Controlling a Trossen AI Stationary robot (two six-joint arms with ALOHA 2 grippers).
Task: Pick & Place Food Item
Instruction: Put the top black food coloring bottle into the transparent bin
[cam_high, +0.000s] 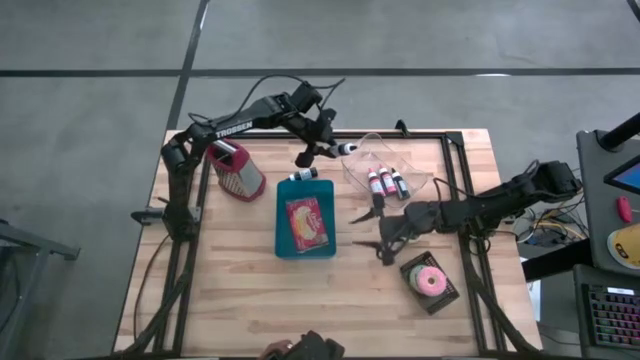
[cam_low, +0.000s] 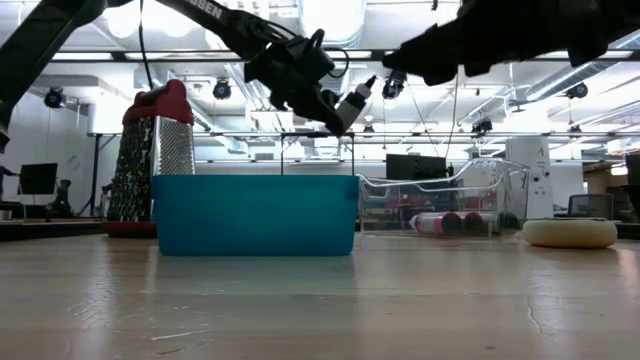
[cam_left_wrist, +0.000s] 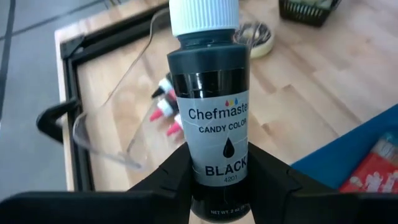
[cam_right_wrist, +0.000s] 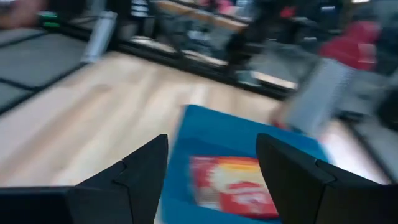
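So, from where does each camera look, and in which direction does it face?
High: above, facing down; both arms, blue bin.
Low: table height, facing across; left gripper holds the black bottle.
Left wrist: past its fingers on the bottle, toward the clear tray.
Right wrist: open right gripper, facing the bin.
All four show the bin.

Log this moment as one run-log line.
left gripper: holds black candy color bottle, raised | right gripper: open, empty, beside blue bin | red packet: in bin
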